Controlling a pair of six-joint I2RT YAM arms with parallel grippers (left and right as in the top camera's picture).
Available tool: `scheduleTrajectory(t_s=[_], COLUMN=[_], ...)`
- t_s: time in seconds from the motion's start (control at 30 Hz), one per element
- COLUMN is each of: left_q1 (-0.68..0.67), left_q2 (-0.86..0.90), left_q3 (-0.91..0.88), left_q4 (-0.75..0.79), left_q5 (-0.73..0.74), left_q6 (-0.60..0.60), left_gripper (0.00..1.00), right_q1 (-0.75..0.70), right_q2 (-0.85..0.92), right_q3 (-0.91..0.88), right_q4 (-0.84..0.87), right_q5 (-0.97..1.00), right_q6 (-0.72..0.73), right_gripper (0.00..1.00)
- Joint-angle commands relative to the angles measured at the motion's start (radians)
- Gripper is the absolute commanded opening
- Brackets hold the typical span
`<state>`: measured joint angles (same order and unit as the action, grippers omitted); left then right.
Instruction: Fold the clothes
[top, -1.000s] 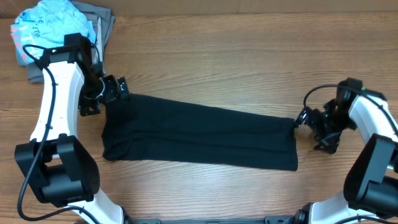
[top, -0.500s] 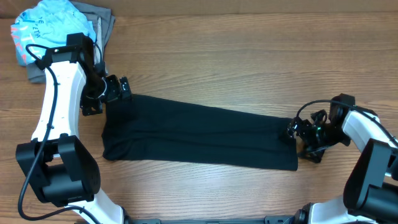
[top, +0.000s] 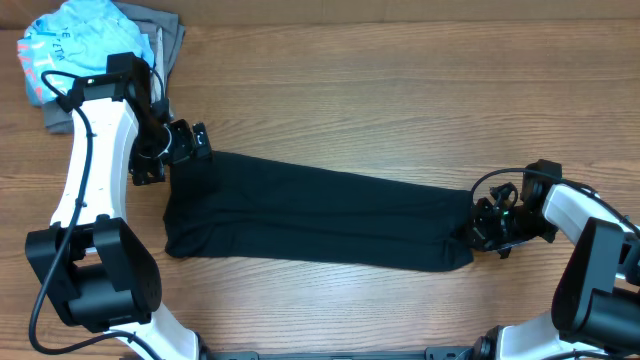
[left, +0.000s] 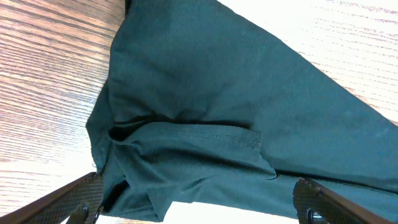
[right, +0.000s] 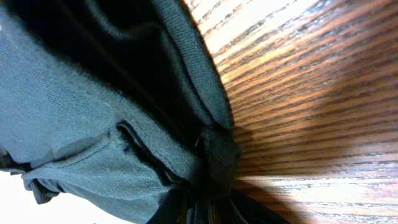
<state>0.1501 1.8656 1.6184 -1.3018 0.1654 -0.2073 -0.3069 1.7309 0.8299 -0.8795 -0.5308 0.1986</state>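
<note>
The clothes, a black T-shirt (top: 320, 220), lie folded into a long strip across the table's middle. My left gripper (top: 186, 145) hovers at the strip's upper left corner. In the left wrist view it (left: 199, 208) stands wide open, with the fabric (left: 205, 93) spread below and a folded hem showing between the fingers (left: 81, 198). My right gripper (top: 482, 226) sits at the strip's right end, shut on a bunched bit of the shirt's edge (right: 214, 158). In the right wrist view the gripper (right: 208, 208) pinches that fabric just above the wood.
A light blue shirt (top: 70, 45) lies crumpled on a grey garment (top: 168, 38) at the back left corner, just behind my left arm. Bare wooden table (top: 400, 100) surrounds the black strip.
My right gripper slid left onto the shirt's right edge and shut on it, bunching the lower right corner inward. The left arm has stayed still and open.
</note>
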Motion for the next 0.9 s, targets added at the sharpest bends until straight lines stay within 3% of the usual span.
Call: scheduleTrajectory(t_s=[0.0,0.07,0.23,0.43,0.87], left_q1=[-0.007,-0.007,-0.007,-0.008,-0.009], left_q2=[0.000,0.000,0.000,0.000,0.000], left_q3=[0.005,0.005,0.005,0.005,0.005], left_q4=[-0.001,-0.005,-0.010,-0.006,0.003], left_q5=[0.012,0.011,0.012,0.012,0.012], left_q6=[0.001,0.001,0.001,0.000,-0.003], left_gripper=[1.00,1.00,1.00,1.00,1.00], right_q1=[-0.010,-0.039,-0.090,-0.106,0.045], right_q2=[0.010,0.004,-0.039,-0.119,-0.246], right_q3=[-0.003,0.018,0.063,0.153,0.206], right_q4=[0.014,0.006,-0.016,-0.127,-0.177], right_q5=[0.028,0.070,0.090,0.255,0.238], right_q6=[0.044,0.122,0.128,0.182,0.248], right_gripper=[0.04,0.04,0.04,0.04,0.04])
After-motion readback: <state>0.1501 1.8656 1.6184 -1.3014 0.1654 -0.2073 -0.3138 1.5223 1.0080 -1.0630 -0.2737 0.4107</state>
